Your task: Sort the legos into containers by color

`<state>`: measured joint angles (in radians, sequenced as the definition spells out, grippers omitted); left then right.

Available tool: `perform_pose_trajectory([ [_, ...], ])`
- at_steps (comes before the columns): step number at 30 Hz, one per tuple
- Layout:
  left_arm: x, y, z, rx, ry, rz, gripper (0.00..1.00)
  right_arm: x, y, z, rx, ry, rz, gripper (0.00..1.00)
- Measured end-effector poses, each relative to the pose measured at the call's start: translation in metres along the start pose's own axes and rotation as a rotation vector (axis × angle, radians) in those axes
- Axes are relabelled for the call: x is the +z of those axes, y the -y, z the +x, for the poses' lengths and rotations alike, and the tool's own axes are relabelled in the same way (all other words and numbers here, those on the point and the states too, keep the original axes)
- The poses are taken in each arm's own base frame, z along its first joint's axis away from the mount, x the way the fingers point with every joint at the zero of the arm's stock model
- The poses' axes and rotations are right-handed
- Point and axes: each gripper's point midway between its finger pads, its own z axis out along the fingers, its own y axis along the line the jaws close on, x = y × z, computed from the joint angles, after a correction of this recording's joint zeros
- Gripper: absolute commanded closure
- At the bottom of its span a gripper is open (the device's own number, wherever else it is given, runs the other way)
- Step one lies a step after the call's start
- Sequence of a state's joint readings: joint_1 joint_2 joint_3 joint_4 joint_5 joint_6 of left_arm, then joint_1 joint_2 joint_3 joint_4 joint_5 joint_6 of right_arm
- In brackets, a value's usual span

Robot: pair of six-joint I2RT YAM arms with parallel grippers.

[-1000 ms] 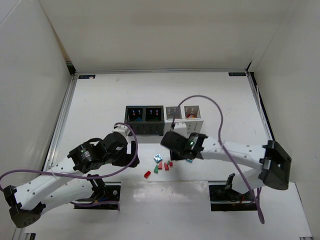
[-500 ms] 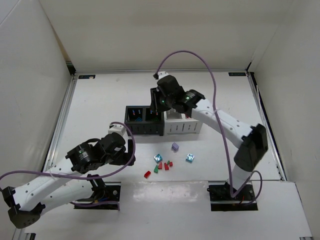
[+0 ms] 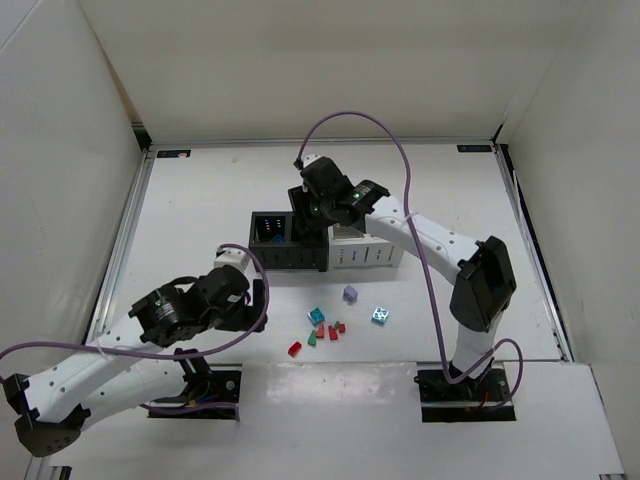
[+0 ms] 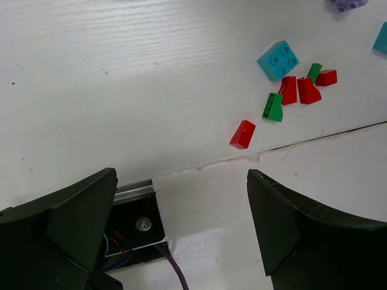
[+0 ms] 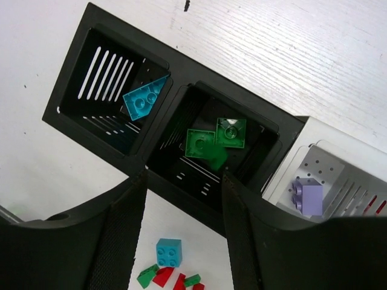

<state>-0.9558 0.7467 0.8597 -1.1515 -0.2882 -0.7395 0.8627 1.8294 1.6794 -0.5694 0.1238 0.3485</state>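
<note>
Legos [image 3: 317, 315]: where do they lie at this moment?

Most of what you have left is a loose scatter on the white counter [image 3: 200, 200], in front of the bins. In your left wrist view a four-stud light blue brick [image 4: 278, 60] sits at the top of a small cluster. Three red pieces [image 4: 308, 90] and two green pieces [image 4: 273, 107] lie just beside it. A lone red brick [image 4: 243, 134] lies a little apart, nearer the seam at the counter's front. From above, you can see a lilac brick [image 3: 350, 293] and a second light blue brick [image 3: 380, 315] off to the right of that cluster.

And inside the bins?

Go by your right wrist camera. The left black bin [image 5: 69, 66] holds one tilted light blue piece [image 5: 145, 99]. The right black bin [image 5: 254, 104] holds green bricks [image 5: 216, 139]. The white bin [image 5: 326, 163] joined next to it holds a lilac piece [image 5: 308, 198]. The other white bin is mostly out of that view.

How do the end effectors stand?

Your right end effector [image 5: 184, 181] hovers above the black pair, roughly over the green compartment. Its fingers [image 5: 115, 241] are about half open and have nothing between them. Your left end effector [image 4: 181, 175] hangs over the near-left part of the counter, left of the scatter. It is fully open and grips nothing.
</note>
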Motion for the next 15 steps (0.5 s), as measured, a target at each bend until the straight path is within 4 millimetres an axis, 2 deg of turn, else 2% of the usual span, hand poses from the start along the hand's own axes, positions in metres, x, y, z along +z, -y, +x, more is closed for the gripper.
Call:
perform_pose_trajectory([
  [5, 0.006, 0.006, 0.003, 0.043, -0.046, -0.003, 0.00, -0.006, -0.003, -0.001, -0.011, 0.006, -0.002, 0.38],
  [8, 0.011, 0.013, 0.004, 0.075, -0.070, 0.018, 0.02, -0.020, -0.004, -0.004, -0.008, 0.027, -0.003, 0.38],
  [11, 0.015, 0.027, 0.001, 0.117, -0.073, 0.076, 0.05, -0.047, 0.006, 0.002, 0.007, 0.054, 0.015, 0.38],
  [15, 0.029, 0.056, 0.004, 0.193, -0.080, 0.167, 0.06, -0.098, 0.034, 0.019, 0.063, 0.099, 0.048, 0.38],
])
